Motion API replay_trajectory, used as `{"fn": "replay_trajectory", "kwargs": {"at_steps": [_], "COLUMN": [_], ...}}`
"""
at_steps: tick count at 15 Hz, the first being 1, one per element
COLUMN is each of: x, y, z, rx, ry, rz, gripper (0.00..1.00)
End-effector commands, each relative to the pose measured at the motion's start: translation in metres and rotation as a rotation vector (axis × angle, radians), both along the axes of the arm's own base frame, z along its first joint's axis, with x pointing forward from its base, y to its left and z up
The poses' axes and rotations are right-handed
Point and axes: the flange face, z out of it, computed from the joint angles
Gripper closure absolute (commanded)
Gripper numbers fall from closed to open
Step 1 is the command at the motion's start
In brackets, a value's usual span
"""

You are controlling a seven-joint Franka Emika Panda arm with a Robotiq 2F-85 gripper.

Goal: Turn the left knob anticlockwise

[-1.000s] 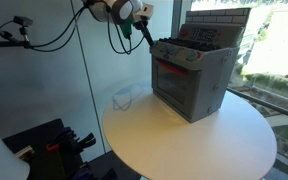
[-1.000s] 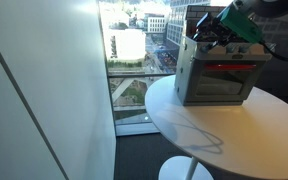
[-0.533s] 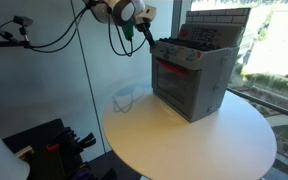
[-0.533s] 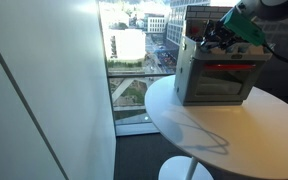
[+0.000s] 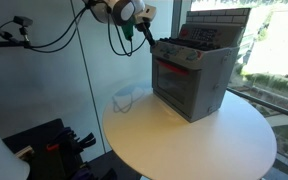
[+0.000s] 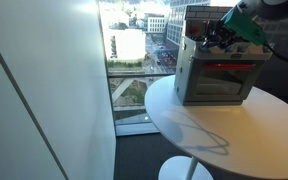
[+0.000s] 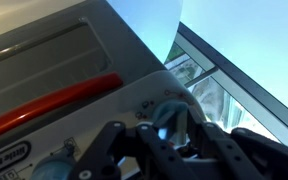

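Note:
A grey toy oven point(image 5: 191, 78) point(image 6: 218, 80) with a red door handle point(image 7: 54, 100) stands on a round white table point(image 5: 184, 142) point(image 6: 199, 128). In the wrist view, a small teal knob point(image 7: 167, 110) sits on the oven's white control panel, near its corner. My gripper point(image 7: 169, 126) is shut on this knob, one dark finger on each side. In both exterior views the gripper point(image 5: 149, 38) point(image 6: 206, 38) is pressed against the oven's upper front corner, and the knob itself is hidden behind it.
A second greyish knob point(image 7: 59, 165) sits further along the panel. A glass window wall stands close to the table on one side, a plain pale wall on another. Black equipment point(image 5: 46, 145) and cables lie on the floor beside the table.
The jaws have closed from wide open onto the teal knob. The arm has barely shifted.

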Motion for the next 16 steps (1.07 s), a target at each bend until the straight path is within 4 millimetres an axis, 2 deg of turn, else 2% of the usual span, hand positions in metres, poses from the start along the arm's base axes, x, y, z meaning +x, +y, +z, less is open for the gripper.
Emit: {"fn": "replay_trajectory", "kwargs": {"at_steps": [1, 16], "x": [0.0044, 0.0001], "y": [0.0026, -0.0010], "z": [0.0095, 0.0151], "rx": [0.006, -0.153], "ry": [-0.010, 0.011], "rz": [-0.005, 0.033], "gripper": [0.93, 0.93]}}
